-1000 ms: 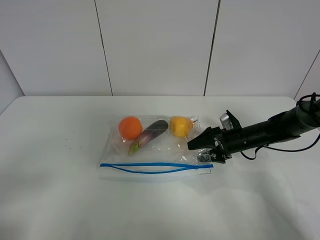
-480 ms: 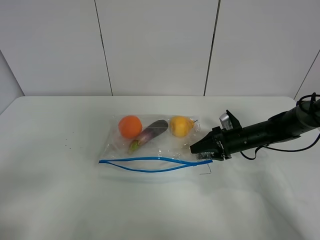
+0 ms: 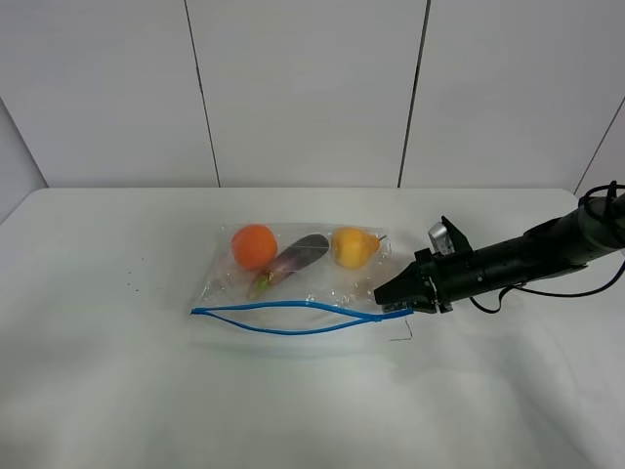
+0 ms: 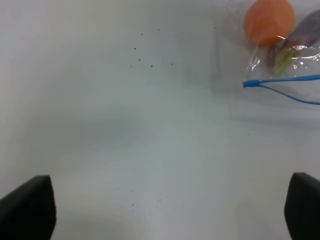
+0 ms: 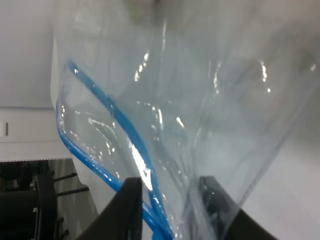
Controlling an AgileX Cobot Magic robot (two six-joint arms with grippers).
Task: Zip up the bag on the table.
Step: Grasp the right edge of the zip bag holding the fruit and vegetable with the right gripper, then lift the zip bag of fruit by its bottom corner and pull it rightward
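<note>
Right claw [image 3: 385, 296] on fruit-filled bag [image 3: 322, 289]

white wall panels [image 3: 303, 88] are standing at the back, with two dark seams [image 3: 202, 93] running down between them. an orange [image 3: 254, 246], a purple eggplant [image 3: 296, 256] and a yellow fruit [image 3: 352, 246] are lying in a row, the eggplant tilting between the other two. tiny dark specks [image 3: 132, 285] are sitting well to the orange's left.
</note>
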